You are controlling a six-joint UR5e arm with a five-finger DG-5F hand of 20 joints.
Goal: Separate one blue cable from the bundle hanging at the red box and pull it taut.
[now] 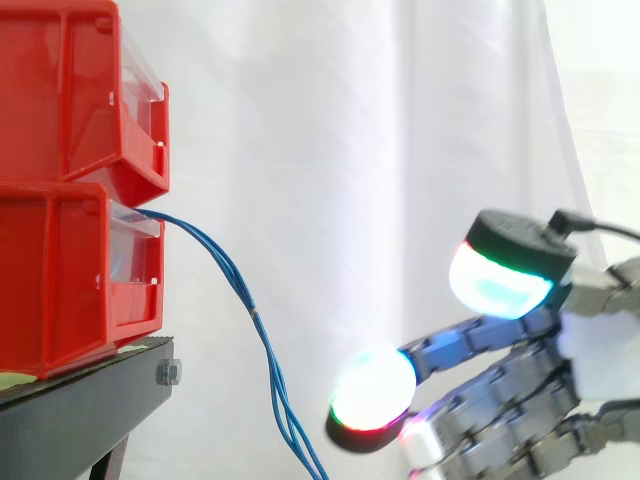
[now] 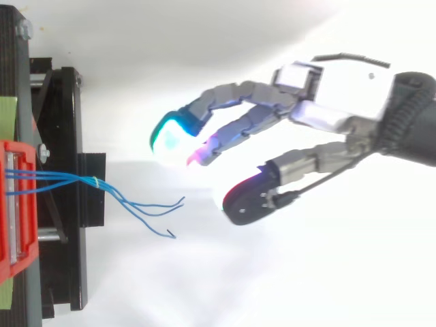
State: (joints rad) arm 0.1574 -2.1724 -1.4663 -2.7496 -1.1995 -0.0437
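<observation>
- While the hand (image 2: 340, 102) hangs in the air at the right of the work, its fingers are loosely stretched and a little spread, and they grasp nothing; the glowing fingertips (image 1: 372, 392) point toward the cables but are apart from them.
- From the front of the lower red bin (image 1: 60, 280) the blue cables (image 1: 256, 316) come out as a bundle; in the side view they bend down in a curve, hang past the edge of the black stand (image 1: 80, 410) and leave the picture at the bottom.
- Seen from above, the strands run together from the bin to a small yellowish tie (image 2: 96, 181); after it the loose ends spread apart (I cannot count the strands surely), and none of them is pulled straight.
- On top of the lower bin stands a second red bin (image 1: 60, 90); both rest on the stand, before the white curtain (image 1: 350, 150).
- Between the cable ends and the nearest fingertip there is free space in both views.
</observation>
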